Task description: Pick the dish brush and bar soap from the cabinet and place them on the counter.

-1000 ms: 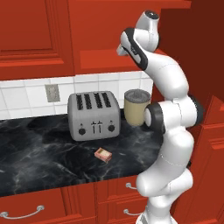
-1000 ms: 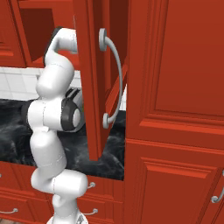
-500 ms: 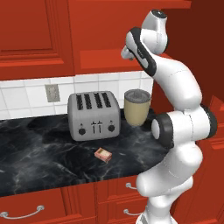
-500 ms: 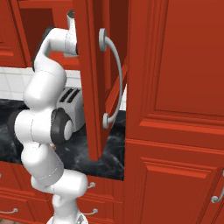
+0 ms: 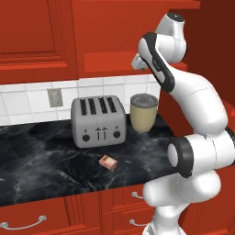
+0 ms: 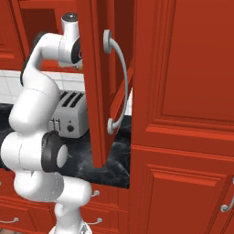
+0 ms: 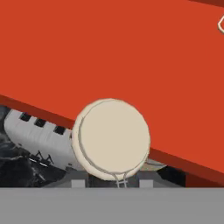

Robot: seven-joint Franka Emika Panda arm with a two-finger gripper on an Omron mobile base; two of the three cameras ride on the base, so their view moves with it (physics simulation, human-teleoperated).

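Pinching the dish brush, gripper above veined black counter, toaster below.

Black veined counter with three things on it.
A grey four-slot toaster stands toward the back by the tiled wall, a beige cup just beside it to the right, and the small bar soap lies in front of the toaster, apart from it.

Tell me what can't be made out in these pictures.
Brush handle: hand view, head covers most of it.
Grip on the brush: hand view, bottom edge cuts it off.
Cabinet inside: right base view, door blocks most.
Soap detail: left base view, too small.
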